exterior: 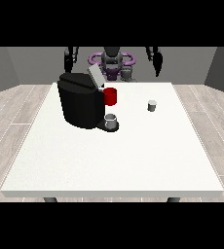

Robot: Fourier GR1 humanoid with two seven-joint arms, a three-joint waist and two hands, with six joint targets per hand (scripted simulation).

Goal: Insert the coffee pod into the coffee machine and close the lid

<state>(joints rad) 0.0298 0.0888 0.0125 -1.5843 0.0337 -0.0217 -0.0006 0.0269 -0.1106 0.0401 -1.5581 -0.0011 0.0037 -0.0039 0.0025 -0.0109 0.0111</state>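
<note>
White table (133, 160), coffee machine (80, 102) lid (95, 77) raised, coffee pod (152, 105) apart

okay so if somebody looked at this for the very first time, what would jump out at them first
The big black coffee machine at the table's far left, its grey lid tilted up and open, with a red part on its right side and a grey cup on its base. Next, the small grey coffee pod alone to its right. Each robot hand hangs raised behind the table, touching nothing.
</note>
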